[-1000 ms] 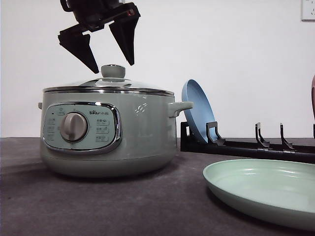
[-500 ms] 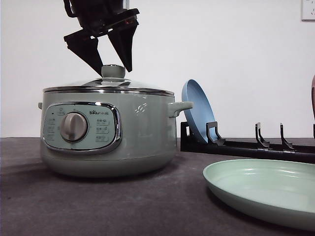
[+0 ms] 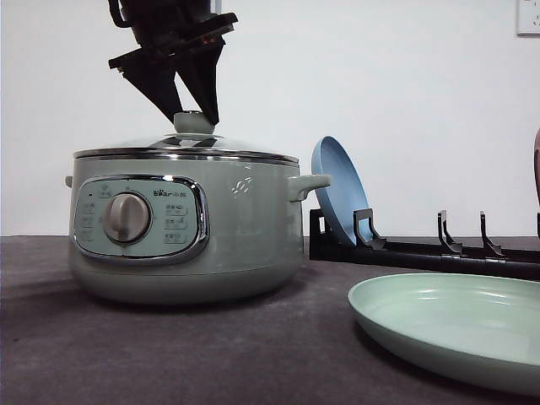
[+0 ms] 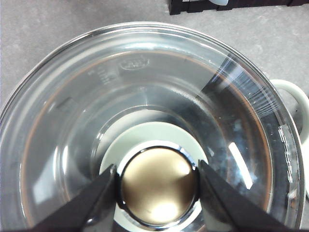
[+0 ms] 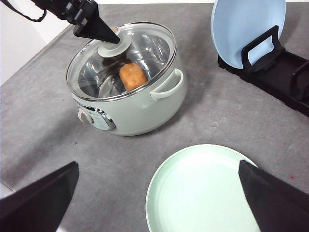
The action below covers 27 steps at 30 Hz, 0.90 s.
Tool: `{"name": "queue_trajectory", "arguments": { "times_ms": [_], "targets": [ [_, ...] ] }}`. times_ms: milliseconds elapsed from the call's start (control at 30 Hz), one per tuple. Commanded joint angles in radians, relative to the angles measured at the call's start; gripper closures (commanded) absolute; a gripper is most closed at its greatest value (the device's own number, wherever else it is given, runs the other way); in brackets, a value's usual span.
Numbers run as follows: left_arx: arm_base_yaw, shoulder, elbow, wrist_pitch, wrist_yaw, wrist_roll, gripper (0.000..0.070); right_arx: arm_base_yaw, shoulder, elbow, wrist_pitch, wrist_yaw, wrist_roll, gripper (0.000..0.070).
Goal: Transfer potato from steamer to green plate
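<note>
The steamer (image 3: pixel 186 228) stands at the left with its glass lid on. Through the lid, in the right wrist view, the orange-brown potato (image 5: pixel 133 76) lies inside the pot (image 5: pixel 140 108). My left gripper (image 3: pixel 193 115) hangs over the lid, shut on the lid's green knob (image 3: pixel 194 125). In the left wrist view both fingers press the sides of the knob (image 4: pixel 158 186). The green plate (image 3: pixel 447 325) lies flat at the front right, with nothing on it. Above the plate (image 5: pixel 203 193) my right gripper (image 5: pixel 158 163) is open wide and holds nothing.
A blue plate (image 3: pixel 336 187) leans upright in a black dish rack (image 3: pixel 422 253) behind the green plate, right of the steamer's side handle (image 3: pixel 308 184). Bare grey table lies in front of the pot.
My left gripper has come down onto the lid and its fingers have closed from a wide spread onto the knob. The lid, pot and plates have not moved.
</note>
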Motion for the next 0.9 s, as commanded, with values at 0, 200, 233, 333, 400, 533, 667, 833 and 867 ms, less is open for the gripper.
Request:
{"name": "queue_trajectory", "arguments": {
  "times_ms": [0, 200, 233, 333, 400, 533, 667, 833, 867],
  "targets": [
    [-0.006, 0.024, 0.028, 0.007, 0.0, -0.029, 0.07, 0.003, 0.002, 0.01, 0.01, 0.004, 0.011, 0.0],
    [-0.005, 0.024, 0.081, -0.008, 0.0, -0.029, 0.07, 0.003, 0.002, 0.01, 0.01, 0.004, 0.011, 0.0],
    [-0.005, 0.024, 0.099, -0.016, 0.0, -0.029, 0.0699, 0.003, 0.002, 0.01, 0.01, 0.004, 0.011, 0.0],
    [-0.005, 0.024, 0.162, -0.048, 0.0, -0.029, 0.0699, 0.003, 0.002, 0.01, 0.01, 0.004, 0.011, 0.0],
    [-0.005, 0.024, 0.208, -0.072, 0.0, -0.029, 0.0699, 0.003, 0.002, 0.01, 0.01, 0.004, 0.011, 0.0],
    [-0.005, 0.024, 0.291, -0.12, 0.0, -0.029, 0.0699, 0.003, 0.002, 0.01, 0.01, 0.004, 0.011, 0.0],
    [-0.005, 0.024, 0.343, -0.152, 0.0, -0.029, 0.0699, 0.003, 0.002, 0.01, 0.01, 0.004, 0.011, 0.0],
    [0.006, 0.024, 0.356, -0.163, 0.0, -0.029, 0.0699, 0.003, 0.002, 0.01, 0.01, 0.004, 0.01, 0.0],
    [0.011, 0.024, 0.356, -0.164, 0.0, -0.029, 0.0699, 0.003, 0.002, 0.01, 0.01, 0.004, 0.01, 0.0]
  ]
}}
